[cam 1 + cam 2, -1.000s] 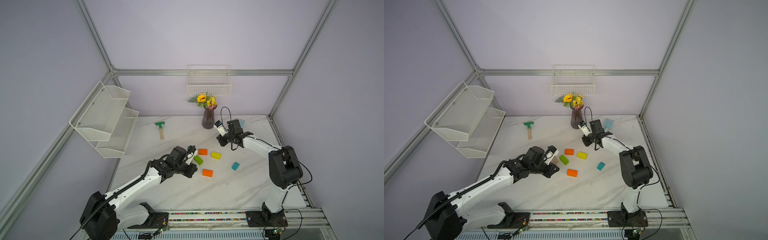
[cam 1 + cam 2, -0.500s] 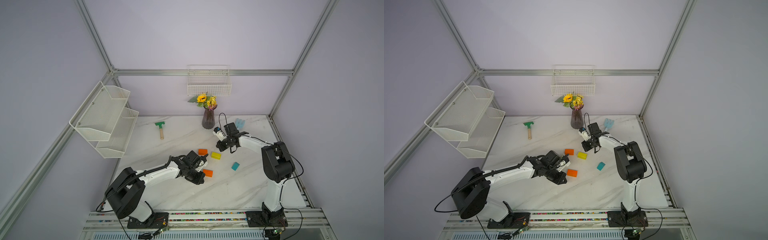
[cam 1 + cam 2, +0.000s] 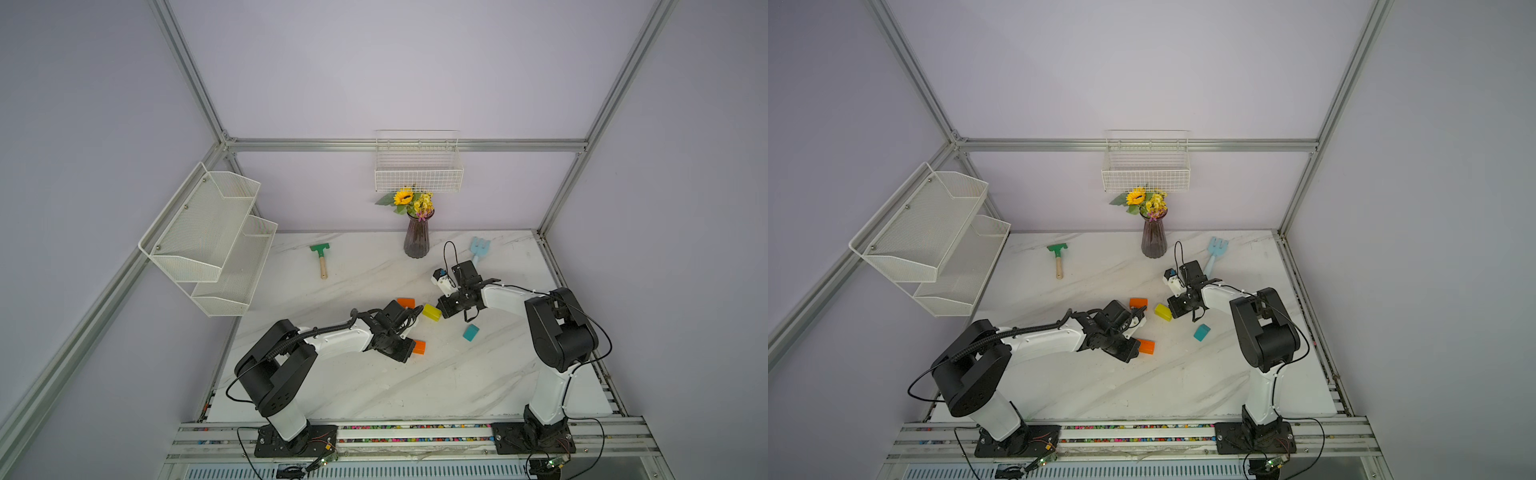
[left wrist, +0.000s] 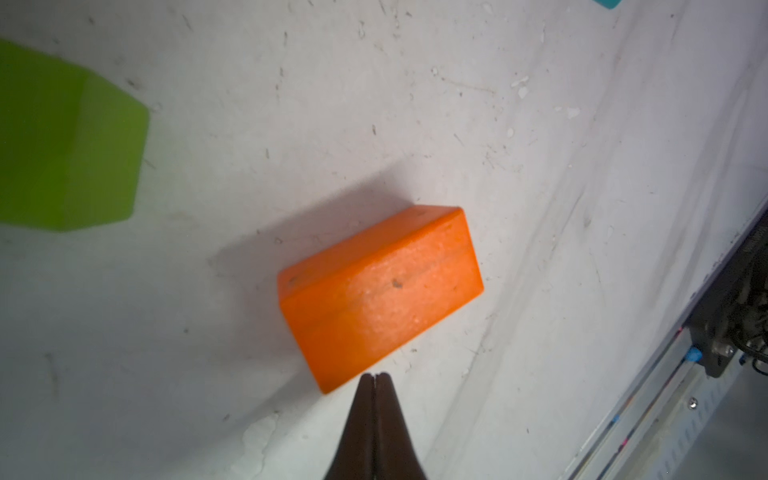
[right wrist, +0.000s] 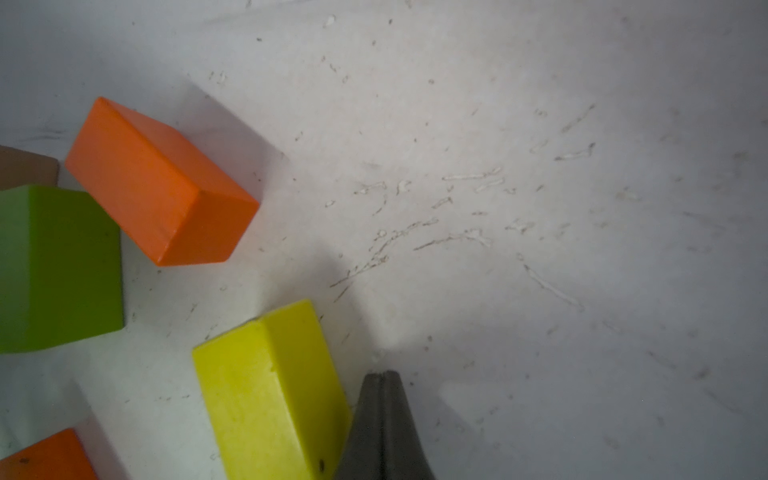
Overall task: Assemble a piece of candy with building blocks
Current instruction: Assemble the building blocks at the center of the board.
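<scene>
Nothing is joined yet on the white marble-patterned desk. The candy is unbuilt, and its pieces lie loose mid-desk between my arms. My left gripper is clenched empty at the edge of an orange rectangular wooden block. My right gripper, also clenched empty, is just beside the yellow rectangular wooden block. The green block, second orange block, teal triangular prism and tan piece are scattered, with smooth painted faces.

Rake, fork, flower vase on table; mesh shelf; basket.
</scene>
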You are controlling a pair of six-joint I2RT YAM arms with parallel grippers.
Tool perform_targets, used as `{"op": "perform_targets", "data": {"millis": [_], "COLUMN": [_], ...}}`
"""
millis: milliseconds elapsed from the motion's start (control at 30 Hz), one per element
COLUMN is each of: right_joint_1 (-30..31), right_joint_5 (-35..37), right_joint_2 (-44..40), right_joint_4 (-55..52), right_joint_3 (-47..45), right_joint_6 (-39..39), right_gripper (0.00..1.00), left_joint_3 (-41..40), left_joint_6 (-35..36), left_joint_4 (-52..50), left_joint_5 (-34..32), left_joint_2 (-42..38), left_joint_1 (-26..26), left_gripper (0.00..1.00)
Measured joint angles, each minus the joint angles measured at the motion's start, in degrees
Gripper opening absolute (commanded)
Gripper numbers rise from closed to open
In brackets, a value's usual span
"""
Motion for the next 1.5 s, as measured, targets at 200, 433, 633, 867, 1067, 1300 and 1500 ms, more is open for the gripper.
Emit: {"op": "perform_targets", "data": {"millis": [200,433,633,867,1067,1300,1500], "right_joint_1": [0.0,0.5,2.8,7.1,7.0,9.1,17.2], "right_joint_5": [-1.1,-1.2,0.6,6.0,10.6,10.8,8.6], "right_joint_2": [0.0,0.0,-1.4,-4.6,-10.3,-15.9,-16.4], "right_joint_4": [0.4,0.1,-3.1,-6.9,-10.2,-11.6,-11.3], "right_joint_3": [-0.1,-0.1,-0.1,-1.9,-5.4,-7.9,-10.5], "right_joint_6": [0.2,0.0,0.0,5.4,11.9,17.0,21.7], "right_gripper": [0.0,0.0,0.0,0.0,0.0,0.0,0.0], "left_joint_3": [1.3,4.3,5.4,5.3,2.0,-1.5,-0.6], "left_joint_6": [0.0,0.0,-0.1,-0.1,-0.5,-0.6,-0.6], "left_joint_4": [3.0,5.3,6.1,5.7,3.5,1.2,0.7], "left_joint_5": [-1.3,-1.7,-1.4,-1.5,-2.0,-3.0,-3.6], "left_joint_2": [3.1,5.9,6.5,6.3,0.3,-3.9,-2.4], "left_joint_1": [1.1,1.8,1.9,2.0,2.0,1.2,1.0], "left_gripper": [0.0,0.0,0.0,0.0,0.0,0.0,0.0]}}
